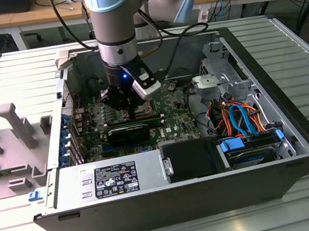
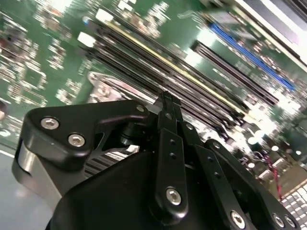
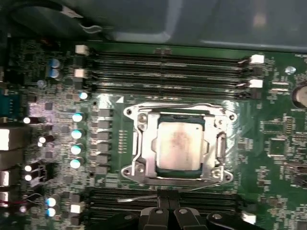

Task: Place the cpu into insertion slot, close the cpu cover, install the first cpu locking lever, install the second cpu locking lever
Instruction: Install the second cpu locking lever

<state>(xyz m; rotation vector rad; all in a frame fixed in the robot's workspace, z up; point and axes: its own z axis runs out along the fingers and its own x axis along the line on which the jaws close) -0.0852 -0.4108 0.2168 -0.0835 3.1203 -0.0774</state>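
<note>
In the first wrist view the cpu [image 3: 180, 146], a dull silver square, lies flat in the insertion slot [image 3: 178, 178] on the green board. The silver cpu cover [image 3: 143, 143] is down around it, framing the chip. A thin silver lever wire [image 3: 134, 198] runs along the socket's edge on the gripper's side. My gripper [image 3: 166, 211] is shut, its black fingers pressed together just off that edge of the socket. In the second wrist view the gripper [image 2: 166, 98] points at the board beside a silver plate [image 2: 110, 88]. In the exterior view the gripper [image 1: 132, 112] hangs low over the motherboard inside the case.
Long black memory slots [image 3: 168, 72] flank the socket on both sides. The open computer case [image 1: 299, 127] holds a power supply [image 1: 112, 179], a drive bay with orange and blue cables [image 1: 241, 119], and a black heatsink block [image 1: 128, 134]. A grey fixture [image 1: 16, 124] stands at the exterior view's left.
</note>
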